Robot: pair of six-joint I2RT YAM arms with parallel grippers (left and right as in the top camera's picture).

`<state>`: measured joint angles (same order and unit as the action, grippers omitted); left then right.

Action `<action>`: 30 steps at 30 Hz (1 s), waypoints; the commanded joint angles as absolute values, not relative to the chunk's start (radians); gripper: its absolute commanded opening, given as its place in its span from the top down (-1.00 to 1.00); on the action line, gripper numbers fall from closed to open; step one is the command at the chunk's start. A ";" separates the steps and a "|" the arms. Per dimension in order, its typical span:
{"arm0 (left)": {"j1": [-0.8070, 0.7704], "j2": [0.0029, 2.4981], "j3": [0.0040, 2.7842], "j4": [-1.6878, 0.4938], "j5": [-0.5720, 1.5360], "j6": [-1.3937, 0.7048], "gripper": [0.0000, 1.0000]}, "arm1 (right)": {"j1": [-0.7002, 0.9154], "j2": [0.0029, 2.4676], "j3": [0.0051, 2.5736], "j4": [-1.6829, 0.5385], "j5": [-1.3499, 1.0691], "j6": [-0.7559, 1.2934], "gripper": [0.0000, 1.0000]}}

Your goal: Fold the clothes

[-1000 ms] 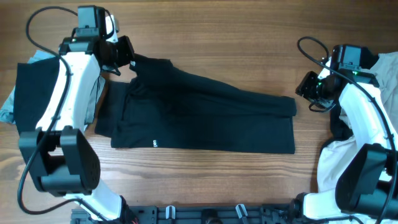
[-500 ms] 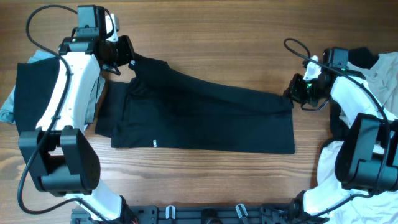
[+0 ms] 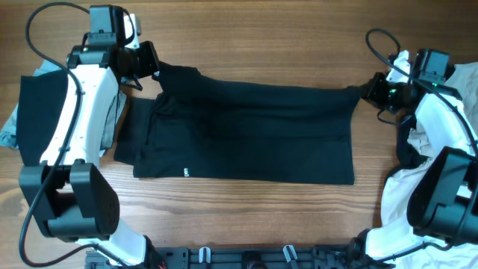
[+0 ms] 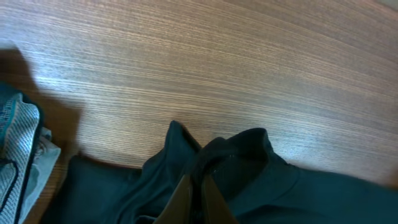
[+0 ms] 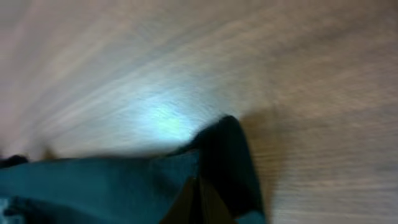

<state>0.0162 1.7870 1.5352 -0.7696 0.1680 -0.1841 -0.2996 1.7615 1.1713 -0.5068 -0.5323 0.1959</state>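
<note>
A black garment [image 3: 246,134] lies spread across the middle of the wooden table. My left gripper [image 3: 154,71] is shut on its upper left corner, seen as bunched dark cloth [image 4: 224,162] between the fingers [image 4: 198,199]. My right gripper [image 3: 368,90] is shut on its upper right corner, which is pulled out to the right and lifted; the cloth [image 5: 224,155] shows around the fingers [image 5: 198,202]. The garment's top edge runs taut between the two grippers.
A pile of grey and dark clothes [image 3: 30,104] lies at the left edge, also in the left wrist view [image 4: 18,143]. A pile of white and light clothes [image 3: 448,127] lies at the right edge under the right arm.
My right gripper reached in to the garment's right corner, shut on it and pulled it up and to the right. The top edge is now stretched straight. The left gripper stayed put.
</note>
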 commanded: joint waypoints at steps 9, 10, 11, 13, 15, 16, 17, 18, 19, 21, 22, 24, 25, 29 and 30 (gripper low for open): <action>0.025 1.734 1.551 -1.206 0.073 -0.165 0.92 | -0.306 1.663 1.200 -1.040 -0.283 0.260 0.92; 0.025 1.734 1.551 -1.235 0.071 -0.165 0.92 | -0.306 1.663 1.192 -1.050 -0.280 0.265 0.92; 0.025 1.734 1.551 -1.254 0.060 -0.165 0.92 | -0.306 1.663 1.186 -1.064 -0.280 0.265 0.92; 0.025 1.734 1.551 -1.299 0.029 -0.165 0.92 | -0.306 1.663 1.176 -1.079 -0.277 0.265 0.91; 0.025 1.734 1.551 -1.331 0.024 -0.165 0.92 | -0.305 1.663 1.176 -1.090 -0.277 0.262 0.91; 0.025 1.734 1.551 -1.342 0.024 -0.164 0.90 | -0.305 1.663 1.176 -1.089 -0.277 0.262 0.91; 0.025 1.734 1.551 -1.350 0.024 -0.164 0.84 | -0.305 1.663 1.176 -1.087 -0.276 0.262 0.90; 0.025 1.734 1.551 -1.362 0.024 -0.164 0.72 | -0.305 1.663 1.176 -1.085 -0.276 0.262 0.85; 0.025 1.734 1.551 -1.371 0.025 -0.164 0.54 | -0.305 1.663 1.176 -1.082 -0.276 0.262 0.66; 0.025 1.734 1.551 -1.393 0.024 -0.164 0.22 | -0.305 1.663 1.176 -1.070 -0.250 0.265 0.05; 0.025 1.734 1.551 -1.391 0.024 -0.164 0.15 | -0.305 1.663 1.176 -1.066 -0.238 0.265 -0.06; 0.025 1.734 1.551 -1.365 0.024 -0.164 0.03 | -0.305 1.663 1.176 -1.054 -0.236 0.266 -0.15; 0.025 1.734 1.550 -1.333 0.025 -0.164 0.02 | -0.305 1.663 1.176 -1.034 -0.236 0.270 -0.16; 0.023 1.742 1.457 -1.142 0.102 -0.164 0.03 | -0.305 1.663 1.176 -0.968 -0.319 0.246 -0.16; 0.022 1.750 1.394 -1.066 0.196 -0.162 0.03 | -0.305 1.663 1.176 -0.957 -0.339 0.242 -0.15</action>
